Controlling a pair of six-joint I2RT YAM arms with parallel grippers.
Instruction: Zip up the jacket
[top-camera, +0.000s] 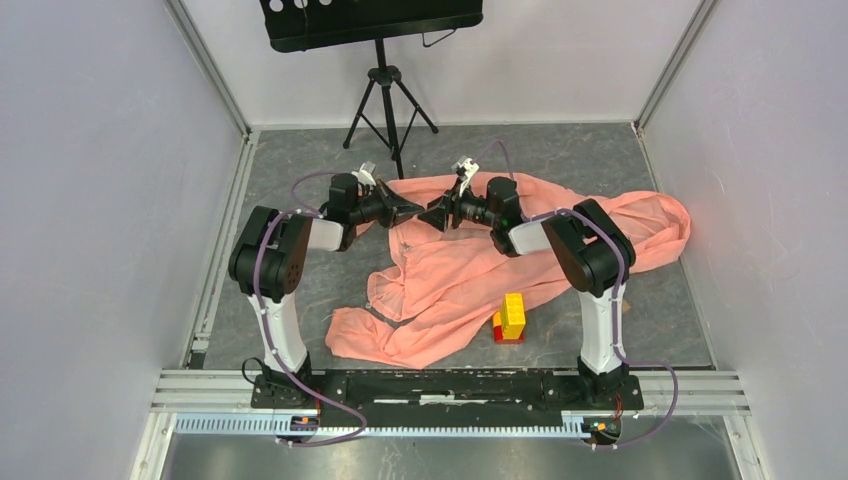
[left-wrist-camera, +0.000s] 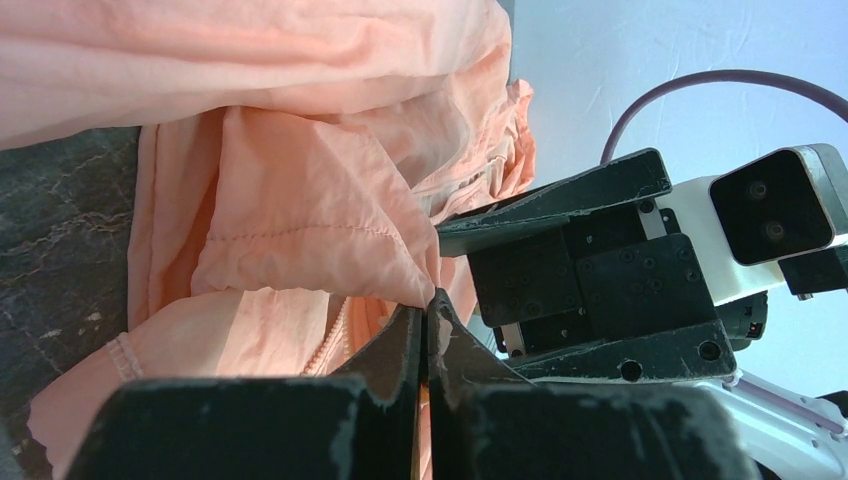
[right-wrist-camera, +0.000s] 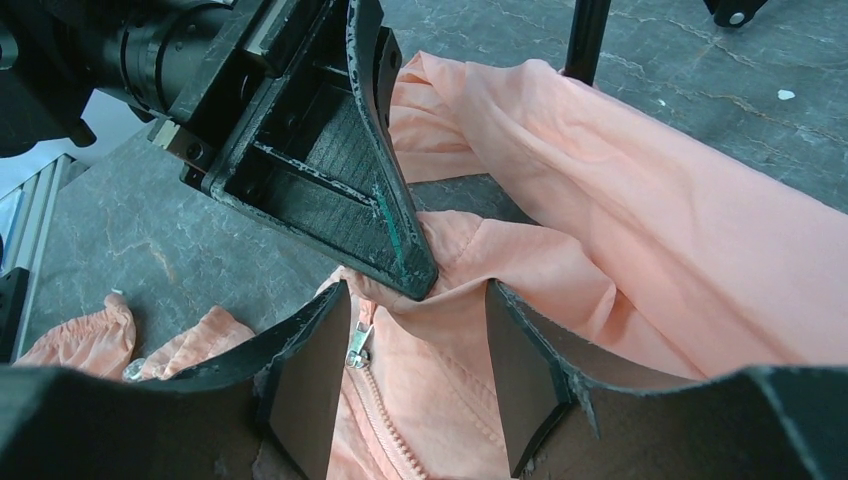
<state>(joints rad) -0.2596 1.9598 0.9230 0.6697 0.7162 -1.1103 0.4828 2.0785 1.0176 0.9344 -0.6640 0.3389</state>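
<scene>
The salmon-pink jacket (top-camera: 470, 270) lies crumpled on the grey floor. My left gripper (top-camera: 410, 209) is at its upper edge, shut on a fold of the fabric; the left wrist view shows its jaws (left-wrist-camera: 428, 310) pressed together on the cloth (left-wrist-camera: 300, 200), with zipper teeth (left-wrist-camera: 335, 340) just left of them. My right gripper (top-camera: 432, 216) faces it, open. In the right wrist view the right gripper (right-wrist-camera: 418, 300) straddles the jacket (right-wrist-camera: 620, 200). The metal zipper slider (right-wrist-camera: 359, 345) lies by its left finger (right-wrist-camera: 310, 380), just below the left gripper's tip (right-wrist-camera: 405, 260).
A yellow-and-red block stack (top-camera: 510, 318) stands on the floor by the jacket's lower edge. A black tripod stand (top-camera: 388, 100) is behind the grippers; its pole shows in the right wrist view (right-wrist-camera: 585, 40). Walls close in on both sides.
</scene>
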